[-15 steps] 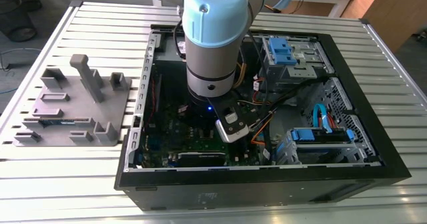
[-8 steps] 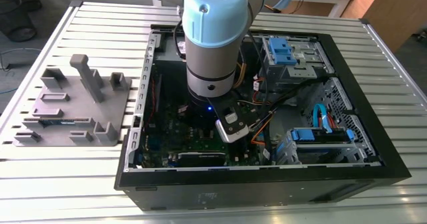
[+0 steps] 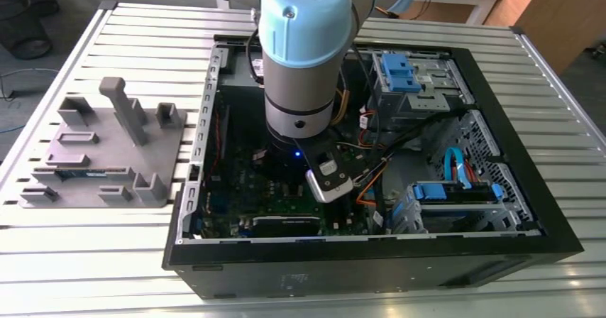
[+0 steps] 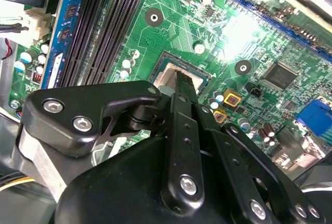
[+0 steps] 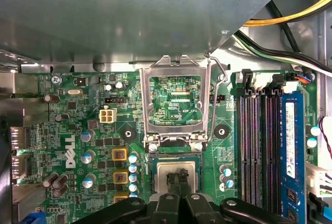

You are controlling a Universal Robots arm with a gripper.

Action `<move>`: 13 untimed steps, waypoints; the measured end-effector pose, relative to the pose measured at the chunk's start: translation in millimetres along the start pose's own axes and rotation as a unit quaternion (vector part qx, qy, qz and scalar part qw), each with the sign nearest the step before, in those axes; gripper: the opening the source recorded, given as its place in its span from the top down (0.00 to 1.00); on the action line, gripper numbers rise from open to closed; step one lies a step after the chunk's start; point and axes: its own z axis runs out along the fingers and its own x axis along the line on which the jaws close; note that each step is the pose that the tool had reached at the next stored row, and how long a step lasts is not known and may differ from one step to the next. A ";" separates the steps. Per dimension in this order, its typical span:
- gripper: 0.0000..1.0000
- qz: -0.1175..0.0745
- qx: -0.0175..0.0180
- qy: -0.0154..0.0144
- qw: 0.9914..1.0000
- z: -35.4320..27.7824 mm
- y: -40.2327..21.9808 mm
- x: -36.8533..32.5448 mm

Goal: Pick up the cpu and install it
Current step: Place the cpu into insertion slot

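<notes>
Silvery square cpu (image 5: 163, 175), flat in the dark-rimmed socket (image 5: 176, 157) (middle partly hidden) on the green motherboard (image 5: 78, 130).

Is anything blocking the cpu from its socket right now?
Nothing visible does. The silvery square cpu already lies within the dark socket frame beneath the pincer, and the hinged metal retention bracket is flipped open, clear of it.

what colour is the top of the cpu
The cpu has a silvery-white top with a thin darker rim; it shows best in the first wrist view.
</notes>
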 end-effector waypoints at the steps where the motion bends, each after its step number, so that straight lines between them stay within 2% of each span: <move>1: 0.89 0.000 0.000 0.000 1.000 0.0 0.0 0.0; 5: 0.89 0.000 -0.001 0.000 1.000 -3.3 0.3 -0.2; 13: 0.89 0.000 0.000 0.000 1.000 -18.6 0.1 -0.5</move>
